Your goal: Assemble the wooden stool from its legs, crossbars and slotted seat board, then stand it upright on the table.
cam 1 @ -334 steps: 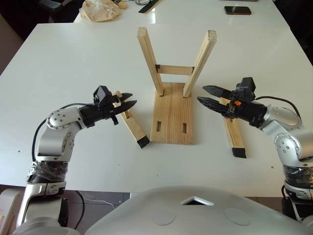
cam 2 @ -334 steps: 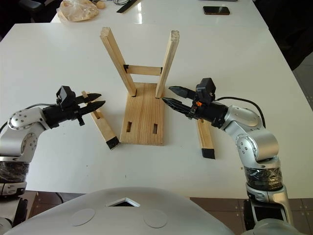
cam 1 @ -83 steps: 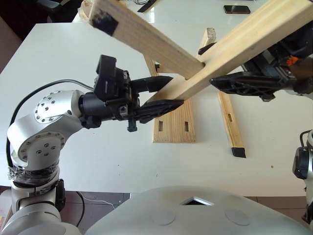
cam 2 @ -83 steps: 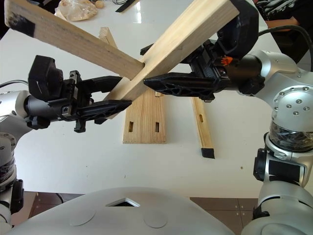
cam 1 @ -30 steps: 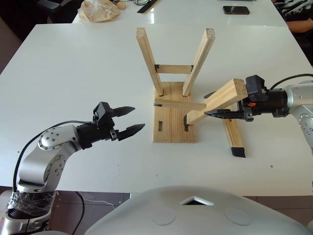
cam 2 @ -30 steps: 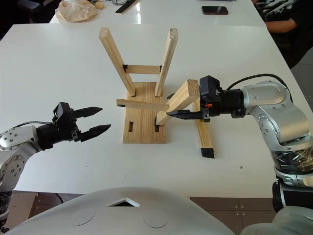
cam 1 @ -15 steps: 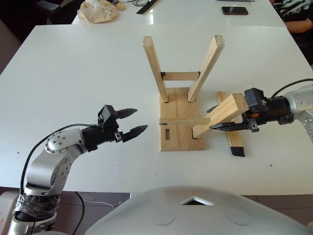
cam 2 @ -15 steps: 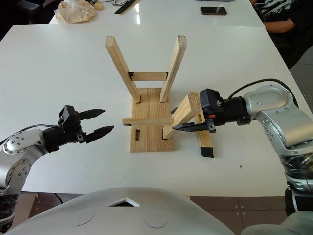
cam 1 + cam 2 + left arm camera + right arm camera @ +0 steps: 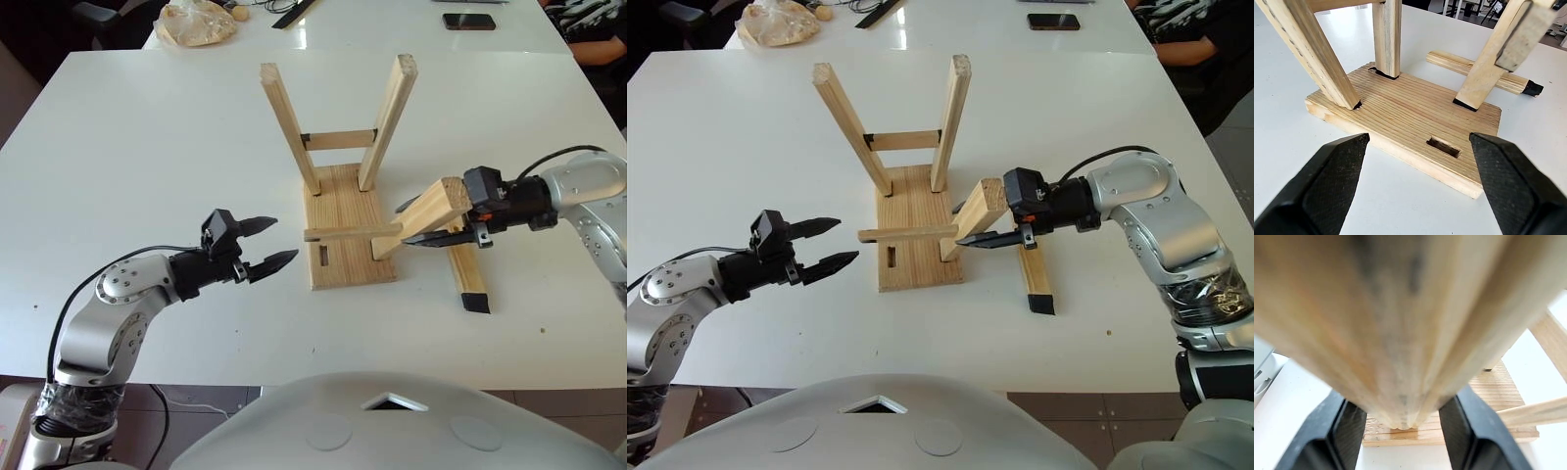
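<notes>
Seat board (image 9: 343, 201) lies flat on the table (image 9: 147, 147), two joined legs (image 9: 289, 127) upright in its far slots. Right gripper (image 9: 402, 225) pinches a third leg (image 9: 431, 208) — tilted, foot at the near-right slot. Left gripper (image 9: 284, 239), fingers spread, hovers left of the board; a fourth leg (image 9: 468, 279) lies to the right.

Seat board (image 9: 343, 208) flat on table (image 9: 147, 147), two legs (image 9: 290, 127) upright at far end, loose leg (image 9: 467, 272) to its right

a broad white table (image 9: 127, 147) under bright, even light sits just in front of a second white table (image 9: 382, 27) carrying a crumpled plastic bag (image 9: 200, 20), a dark phone (image 9: 474, 20) and black cables (image 9: 294, 10), with dark floor (image 9: 24, 69) alongside.
</notes>
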Motion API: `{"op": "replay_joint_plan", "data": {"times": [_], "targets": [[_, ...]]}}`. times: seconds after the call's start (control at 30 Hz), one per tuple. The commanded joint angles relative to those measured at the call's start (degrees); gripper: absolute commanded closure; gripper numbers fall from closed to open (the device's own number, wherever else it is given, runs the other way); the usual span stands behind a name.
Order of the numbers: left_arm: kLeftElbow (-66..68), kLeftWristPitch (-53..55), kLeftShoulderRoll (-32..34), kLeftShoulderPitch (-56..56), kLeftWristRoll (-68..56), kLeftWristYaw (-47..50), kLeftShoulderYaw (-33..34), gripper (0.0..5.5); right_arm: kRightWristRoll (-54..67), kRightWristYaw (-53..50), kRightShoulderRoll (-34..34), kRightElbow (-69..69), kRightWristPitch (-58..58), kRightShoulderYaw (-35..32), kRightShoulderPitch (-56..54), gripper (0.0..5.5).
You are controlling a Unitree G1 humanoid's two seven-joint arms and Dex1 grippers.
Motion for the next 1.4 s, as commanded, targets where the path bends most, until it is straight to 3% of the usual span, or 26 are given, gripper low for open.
{"op": "replay_joint_plan", "data": {"times": [0.03,0.23,0.43,0.57,0.67,0.77,0.87,1.07,1.4], "targets": [[1.4,-0.3,-0.7,-1.5,1.5,0.8,-1.1,1.7,-12.7,-4.8,0.2,5.4,5.2,7.0,2.3,3.49],[1.7,-0.4,-1.1,-1.3,1.7,0.8,-0.7,1.7,-13.3,-6.5,1.0,3.8,6.2,5.5,0.6,2.58],[2.0,-0.7,-1.8,-0.7,2.4,1.5,-0.6,1.7,-14.9,-6.5,-0.6,1.9,6.7,2.2,1.8,2.58],[1.1,-1.5,-2.6,2.0,2.7,2.7,0.3,1.7,-17.1,-10.2,-5.7,-1.0,4.9,-5.6,12.9,2.58],[-0.6,-2.1,-3.4,6.2,2.7,4.3,1.9,1.7,-17.1,-14.7,-7.6,-7.9,7.6,-16.0,25.9,2.1],[-2.5,-2.6,-4.8,10.4,2.5,6.5,3.7,1.7,-16.6,-20.1,-5.2,-16.4,14.6,-23.9,37.5,1.65],[-3.3,-3.0,-6.4,12.7,2.9,8.6,3.7,1.7,-15.1,-23.7,-1.9,-21.5,20.9,-27.7,45.6,1.65],[-6.5,-3.5,-9.7,15.6,2.0,12.8,5.3,1.7,-17.2,-30.3,3.4,-20.7,25.1,-26.5,52.8,1.65],[-6.7,-4.1,-11.9,15.6,4.8,15.7,1.6,1.7,-20.0,-38.6,9.4,-12.0,24.6,-22.6,45.9,1.65]]}}
